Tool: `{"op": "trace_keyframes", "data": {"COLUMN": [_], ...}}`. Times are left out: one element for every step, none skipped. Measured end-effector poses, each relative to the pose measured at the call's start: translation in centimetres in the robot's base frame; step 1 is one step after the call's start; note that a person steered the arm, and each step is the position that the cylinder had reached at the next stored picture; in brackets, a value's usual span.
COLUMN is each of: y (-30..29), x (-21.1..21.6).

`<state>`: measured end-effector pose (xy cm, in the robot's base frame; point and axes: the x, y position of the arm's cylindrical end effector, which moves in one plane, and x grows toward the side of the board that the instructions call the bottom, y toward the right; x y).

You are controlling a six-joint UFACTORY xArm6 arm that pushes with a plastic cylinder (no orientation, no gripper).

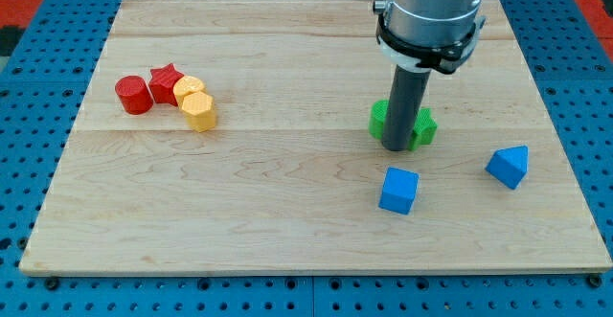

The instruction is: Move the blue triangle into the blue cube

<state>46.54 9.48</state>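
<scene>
The blue triangle (509, 167) lies near the view's right edge of the wooden board (287, 221). The blue cube (398, 191) sits to its left and slightly lower, about a hundred pixels away. My tip (397, 148) is at the end of the dark rod, just above the blue cube and left of the blue triangle, touching neither. The rod stands in front of green blocks (424, 125), partly hiding them.
At the view's left sits a cluster: a red cylinder (134, 95), a red star (167, 80), and two yellow blocks (190, 89) (199, 110). The board rests on a blue pegboard surface (29, 164).
</scene>
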Motion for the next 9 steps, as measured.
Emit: {"op": "trace_keyframes", "data": {"y": [-0.2,1.0,3.9,3.7,4.2,11.7,18.4,16.0,10.3], "x": [-0.4,2.4,2.9,0.6,-1.0,-1.2,0.3,3.0,3.1]}}
